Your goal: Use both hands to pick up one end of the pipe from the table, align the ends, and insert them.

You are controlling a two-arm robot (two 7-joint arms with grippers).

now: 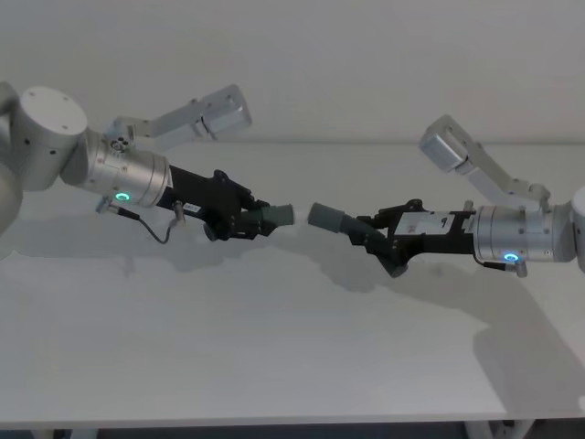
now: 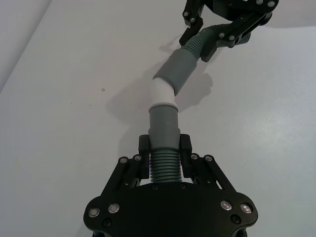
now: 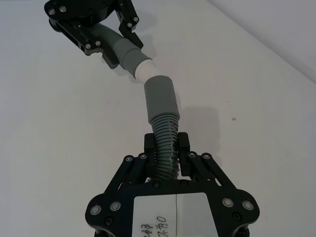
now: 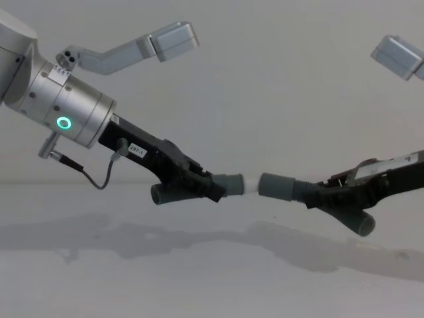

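Both pipe pieces hang above the table (image 1: pixel 274 357). My left gripper (image 1: pixel 251 218) is shut on the ribbed part of one pipe piece (image 2: pixel 164 126), a grey sleeve ending in a white tip (image 2: pixel 162 94). From the right, my right gripper (image 1: pixel 370 233) is shut on the ribbed part of the other pipe piece (image 3: pixel 160 101), whose wide grey sleeve faces left. In the chest view the white tip (image 4: pixel 252 184) reaches the mouth of that sleeve (image 4: pixel 277 185). The wrist views show the two ends meeting at an angle, not in line. I cannot tell whether the tip has gone inside.
The white table spreads bare under both arms, with their shadows on it. Its front edge (image 1: pixel 274 422) runs along the bottom of the head view. A plain wall stands behind. A silver arm link (image 1: pixel 215 112) rises behind each wrist.
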